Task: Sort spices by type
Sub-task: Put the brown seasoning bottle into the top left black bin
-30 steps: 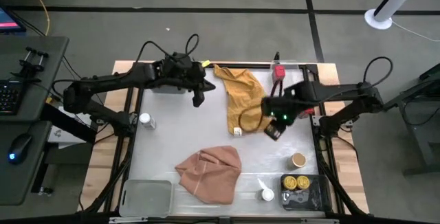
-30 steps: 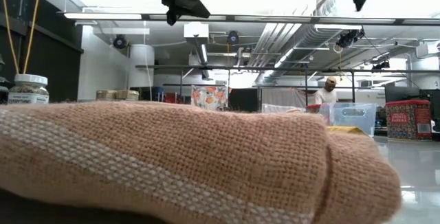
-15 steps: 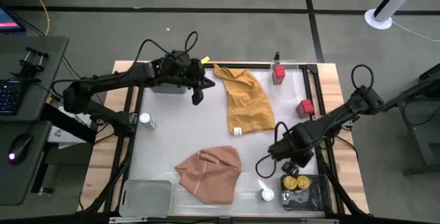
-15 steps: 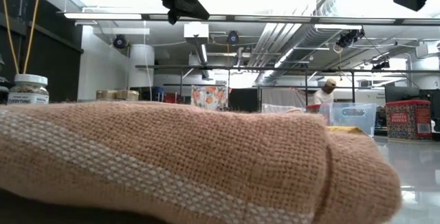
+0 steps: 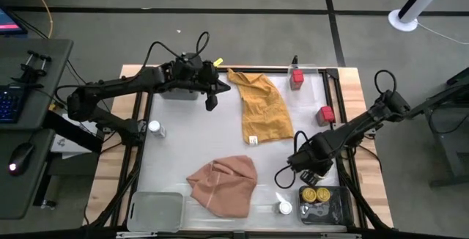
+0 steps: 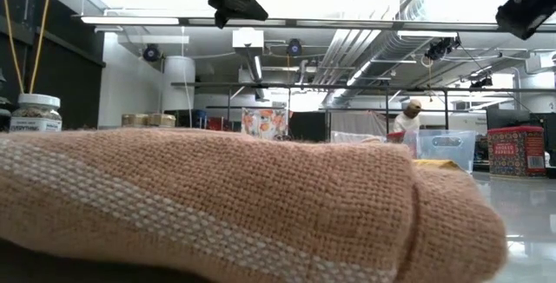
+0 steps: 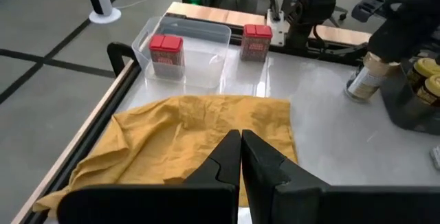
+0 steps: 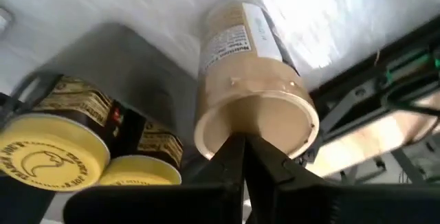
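The right gripper point(image 5: 311, 167) is positioned low over the near right part of the table point(image 5: 176, 140), directly above a tan-lidded jar point(image 8: 251, 124). In the right wrist view its dark fingers point(image 8: 237, 165) are pressed together, tips meeting just in front of the jar's lid; nothing is grasped between them. The jar stands just beside the grey tray point(image 5: 333, 206), in which two yellow-lidded jars point(image 5: 315, 194) are set side by side, touching. A white-lidded jar point(image 5: 284, 208) is seen on the table just left of that tray, at the near edge.

The left gripper point(image 5: 211, 101) is held above the far left part of the table, just left of the mustard cloth point(image 5: 264, 107). In the left wrist view its fingers point(image 7: 230, 162) are likewise clenched against each other with nothing held.

One red tin point(image 5: 297, 78) is placed in the clear tray point(image 7: 189, 52) at the far edge, right of the mustard cloth. A second red tin point(image 5: 325, 114) stands on the table at the right side, apart from the first. Another white-lidded jar point(image 5: 154, 128) is found at the left edge of the table. The pink cloth point(image 5: 223, 184) is bunched near the middle of the near side, and a second clear tray point(image 5: 156, 210) lies at the near left corner. In the low view the pink cloth fills most of the foreground, and a person point(image 6: 407, 118) is seen far off in the room behind.
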You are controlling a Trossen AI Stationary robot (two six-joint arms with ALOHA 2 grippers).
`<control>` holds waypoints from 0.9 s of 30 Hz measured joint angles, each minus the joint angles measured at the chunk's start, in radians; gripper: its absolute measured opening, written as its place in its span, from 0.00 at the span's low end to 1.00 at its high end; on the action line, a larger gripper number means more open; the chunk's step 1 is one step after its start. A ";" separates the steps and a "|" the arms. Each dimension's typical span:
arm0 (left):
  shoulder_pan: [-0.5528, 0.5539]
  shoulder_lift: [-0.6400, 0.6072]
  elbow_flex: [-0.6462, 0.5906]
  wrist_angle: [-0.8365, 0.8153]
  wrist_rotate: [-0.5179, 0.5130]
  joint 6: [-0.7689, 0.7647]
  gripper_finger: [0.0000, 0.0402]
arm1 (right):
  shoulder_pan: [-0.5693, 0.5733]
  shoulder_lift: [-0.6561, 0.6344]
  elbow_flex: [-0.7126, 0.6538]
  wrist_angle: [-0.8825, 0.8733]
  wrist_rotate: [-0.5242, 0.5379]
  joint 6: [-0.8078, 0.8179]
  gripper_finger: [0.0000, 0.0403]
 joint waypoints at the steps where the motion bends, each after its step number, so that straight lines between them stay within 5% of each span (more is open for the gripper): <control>1: 0.000 0.000 0.000 -0.006 0.000 0.000 0.00 | -0.012 0.000 0.009 0.002 0.024 -0.012 0.00; 4: 0.000 -0.006 0.000 -0.018 0.000 0.000 0.00 | -0.069 -0.001 0.038 0.099 0.256 -0.071 0.00; 7: 0.000 -0.025 0.000 -0.034 0.000 -0.003 0.00 | -0.131 0.020 0.035 0.170 0.363 -0.143 0.00; 14: 0.018 -0.125 0.000 -0.037 -0.003 -0.009 0.00 | -0.273 0.070 0.043 0.396 0.368 -0.354 0.00; 20: 0.036 -0.204 0.002 -0.027 -0.080 -0.002 0.00 | -0.306 0.057 0.096 0.277 0.402 -0.452 0.00; 27: 0.044 -0.209 0.002 -0.029 -0.106 -0.041 0.00 | -0.318 0.052 0.102 0.230 0.316 -0.423 0.01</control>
